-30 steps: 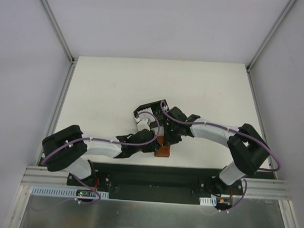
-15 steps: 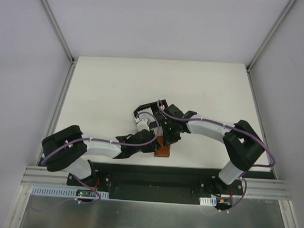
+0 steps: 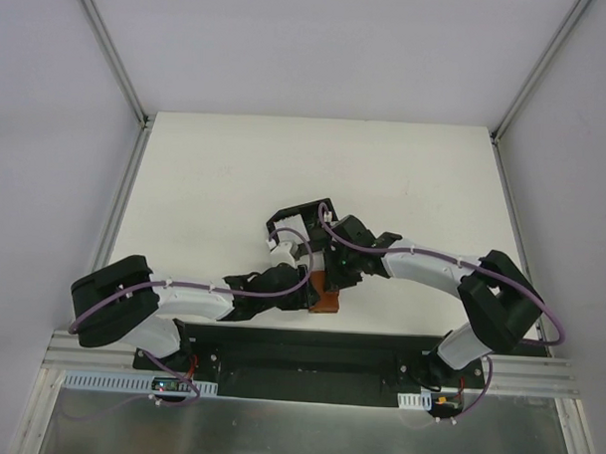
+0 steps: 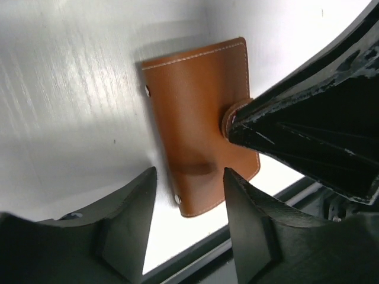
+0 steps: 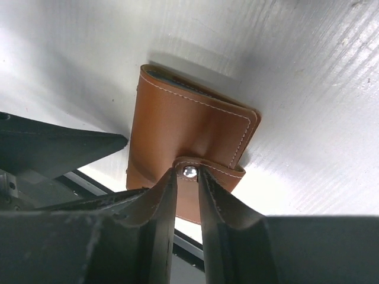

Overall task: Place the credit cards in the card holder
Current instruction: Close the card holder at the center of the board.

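Observation:
A folded brown leather wallet (image 3: pixel 325 299) lies near the table's front edge, its strap snapped shut. My right gripper (image 5: pixel 187 173) comes down on the strap, its jaws a narrow gap apart with the metal snap (image 5: pixel 189 171) between the tips. My left gripper (image 4: pixel 188 177) is open at the wallet's near end (image 4: pixel 198 124), and bare table shows between its left finger and the leather. The black card holder (image 3: pixel 301 221) stands just behind both grippers. The credit cards are out of view.
A black mounting rail (image 3: pixel 309 352) runs right along the table's front edge, close to the wallet. White walls with metal posts (image 3: pixel 120 196) close in the left, right and back sides. In the left wrist view the right gripper's black finger (image 4: pixel 308 118) fills the right side.
Both grippers' jaws have widened a little. The left elbow has moved out a little to the left. The right arm swung in and back. The wallet has stayed put.

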`<state>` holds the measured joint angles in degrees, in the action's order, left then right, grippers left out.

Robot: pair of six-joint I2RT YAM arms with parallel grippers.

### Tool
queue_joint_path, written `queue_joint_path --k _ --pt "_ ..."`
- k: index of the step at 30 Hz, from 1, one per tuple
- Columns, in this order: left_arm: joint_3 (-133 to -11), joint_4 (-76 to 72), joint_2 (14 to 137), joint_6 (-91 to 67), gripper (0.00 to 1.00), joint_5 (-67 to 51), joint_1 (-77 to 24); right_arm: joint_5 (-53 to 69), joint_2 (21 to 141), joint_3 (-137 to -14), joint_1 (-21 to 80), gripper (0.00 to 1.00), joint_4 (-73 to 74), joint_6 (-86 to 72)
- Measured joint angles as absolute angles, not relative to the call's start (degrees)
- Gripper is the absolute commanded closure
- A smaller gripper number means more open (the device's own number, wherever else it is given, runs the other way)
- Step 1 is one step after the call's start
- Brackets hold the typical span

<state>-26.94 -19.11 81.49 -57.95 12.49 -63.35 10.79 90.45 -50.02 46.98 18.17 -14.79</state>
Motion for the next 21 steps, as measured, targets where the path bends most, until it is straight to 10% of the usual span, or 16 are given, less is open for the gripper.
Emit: queue_joint_path --k 21 --pt "-24.7 -6.3 70.3 -56.4 0.32 17.3 -63.4 4.4 83.2 -43.5 47.7 0.63 11.2 -15.0"
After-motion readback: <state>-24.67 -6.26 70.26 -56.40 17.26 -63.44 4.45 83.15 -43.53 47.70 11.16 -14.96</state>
